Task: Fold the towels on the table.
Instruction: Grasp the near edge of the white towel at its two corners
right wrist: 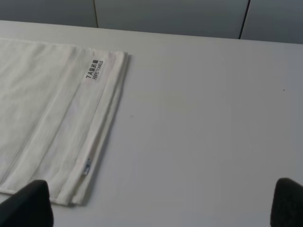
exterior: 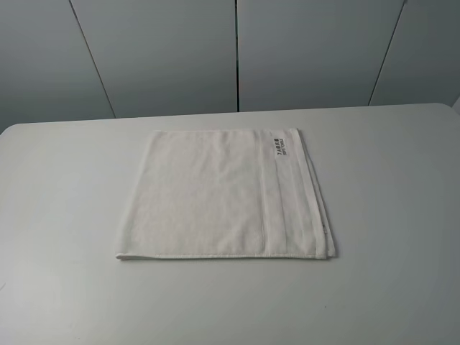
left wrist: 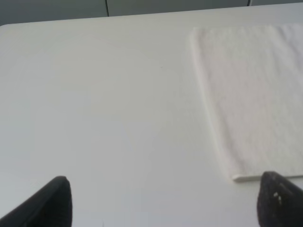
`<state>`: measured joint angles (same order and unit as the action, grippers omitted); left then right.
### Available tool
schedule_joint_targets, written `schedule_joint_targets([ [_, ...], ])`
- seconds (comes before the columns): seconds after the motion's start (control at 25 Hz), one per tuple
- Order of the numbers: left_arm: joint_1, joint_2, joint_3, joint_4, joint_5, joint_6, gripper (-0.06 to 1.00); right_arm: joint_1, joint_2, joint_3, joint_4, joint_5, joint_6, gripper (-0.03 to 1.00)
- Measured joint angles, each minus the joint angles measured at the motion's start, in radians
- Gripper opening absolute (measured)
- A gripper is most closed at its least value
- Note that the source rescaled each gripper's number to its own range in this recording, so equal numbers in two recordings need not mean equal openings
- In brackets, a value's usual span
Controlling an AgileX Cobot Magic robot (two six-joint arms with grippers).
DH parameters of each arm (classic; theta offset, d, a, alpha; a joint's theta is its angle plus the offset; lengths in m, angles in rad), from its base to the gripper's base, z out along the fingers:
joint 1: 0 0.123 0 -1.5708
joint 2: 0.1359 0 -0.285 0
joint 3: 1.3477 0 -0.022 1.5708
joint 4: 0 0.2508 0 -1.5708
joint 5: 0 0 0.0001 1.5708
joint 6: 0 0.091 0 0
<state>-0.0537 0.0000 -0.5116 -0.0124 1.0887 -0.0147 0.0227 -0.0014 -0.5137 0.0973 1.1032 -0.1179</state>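
A white terry towel (exterior: 223,195) lies flat on the white table (exterior: 72,215), folded into a rectangle with stacked layers along its right edge. A border band and a small grey label (exterior: 280,146) sit near its far right corner. The left wrist view shows the towel's left part (left wrist: 251,94). The right wrist view shows its right part (right wrist: 52,123) with the label (right wrist: 94,70). Neither gripper shows in the exterior high view. My left gripper (left wrist: 163,201) is open above bare table, left of the towel. My right gripper (right wrist: 161,203) is open, right of the towel. Both hold nothing.
Grey wall panels (exterior: 237,50) stand behind the table's far edge. The table has rounded far corners and stretches well beyond the towel on both sides.
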Motion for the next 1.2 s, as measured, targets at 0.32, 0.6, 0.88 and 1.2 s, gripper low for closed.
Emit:
schedule_joint_targets([
  [0.32,0.000,0.000,0.000,0.000,0.000,0.000,1.00,0.000,0.000,0.000,0.000,0.000,0.000,1.00],
  [0.6,0.000,0.000,0.000,0.000,0.000,0.000,1.00,0.000,0.000,0.000,0.000,0.000,-0.002,1.00],
  [0.88,0.000,0.000,0.000,0.000,0.000,0.000,1.00,0.000,0.000,0.000,0.000,0.000,-0.002,1.00],
  [1.2,0.000,0.000,0.000,0.000,0.000,0.000,1.00,0.000,0.000,0.000,0.000,0.000,-0.002,1.00],
])
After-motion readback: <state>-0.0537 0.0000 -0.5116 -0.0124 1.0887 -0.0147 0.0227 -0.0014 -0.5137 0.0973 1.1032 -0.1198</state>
